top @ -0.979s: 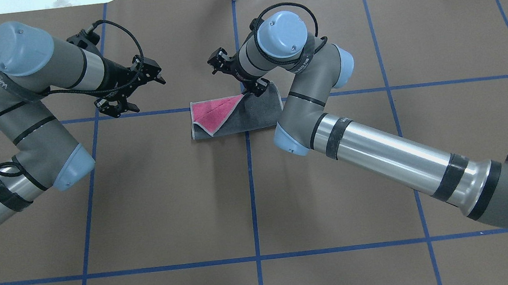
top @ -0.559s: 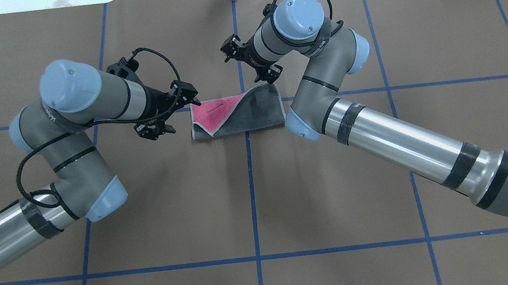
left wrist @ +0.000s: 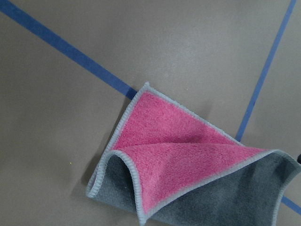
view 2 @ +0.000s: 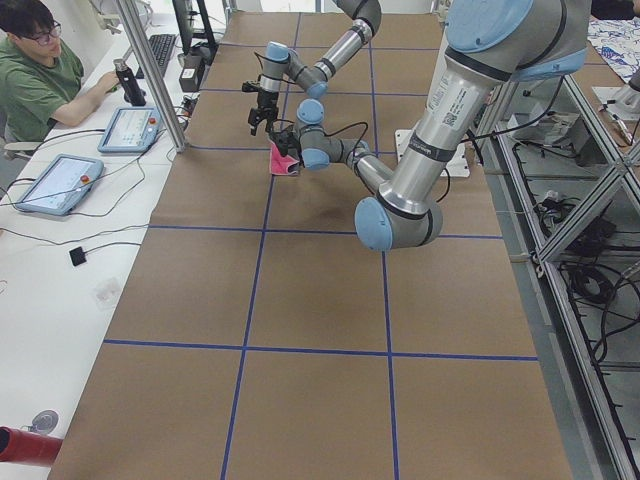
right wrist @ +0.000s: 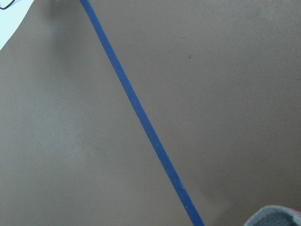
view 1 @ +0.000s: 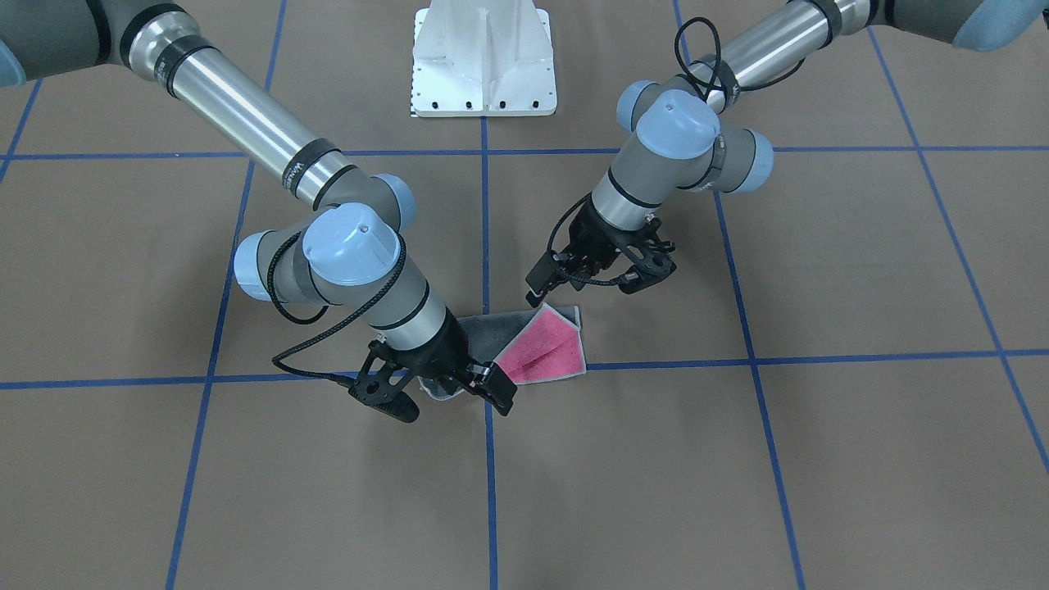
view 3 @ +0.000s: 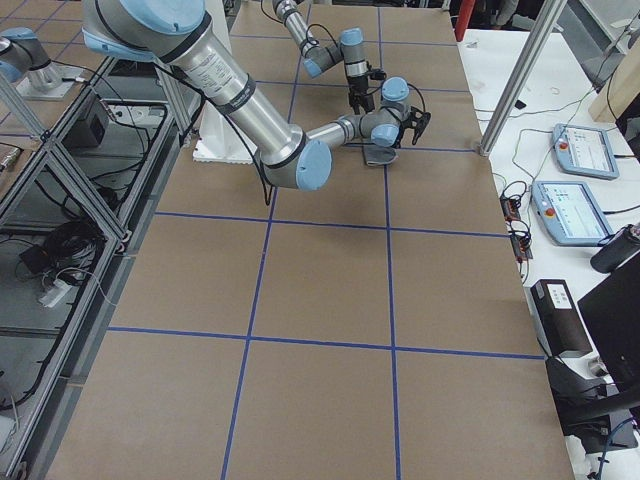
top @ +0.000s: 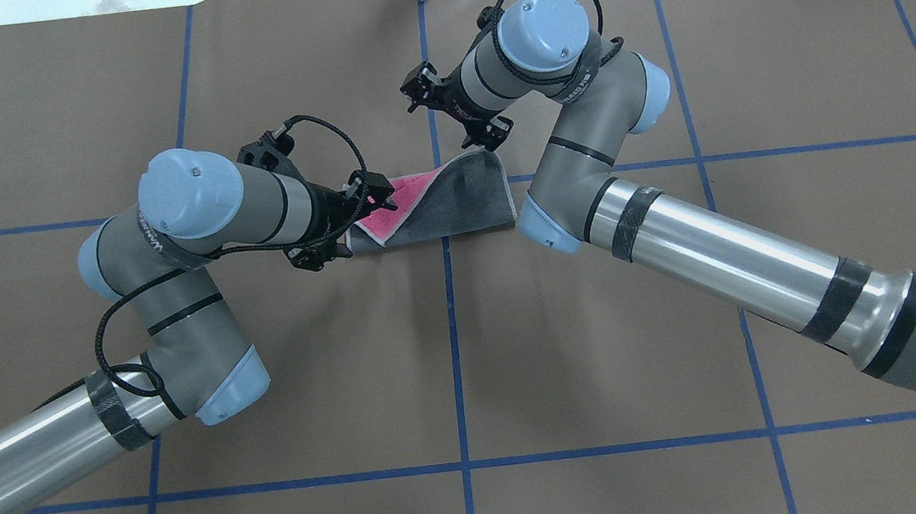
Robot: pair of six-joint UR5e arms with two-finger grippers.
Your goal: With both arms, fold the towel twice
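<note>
From where I stood, the small square terry towel (top: 453,206) lay at the middle of the brown paper-covered worktop (top: 309,375), right where two blue tape lines (top: 452,334) crossed. It was loosely doubled over. The dark grey face covered most of it, and a triangle of nubby pink pile showed at the end nearer the robot's left. A light grey stitched edging ran round every border. The left wrist view showed a soft crease running across the pink, and one edge curled up in a rounded loop instead of lying flat. The far corner on the robot's right side stood up in a low grey peak.

The silver-tubed left arm (top: 189,209), with its grey joints and pale blue caps, reached in over the pink end. Its black two-finger left gripper (top: 353,232) hovered above the towel's edge with the jaws spread wide and nothing between them.

The right arm (top: 705,256) bent round the other end. The right gripper (view 1: 442,401) was also released, its fingers splayed in the air beside the raised grey corner without pinching it. Only a sliver of that corner showed at the edge of the right wrist view.
</note>
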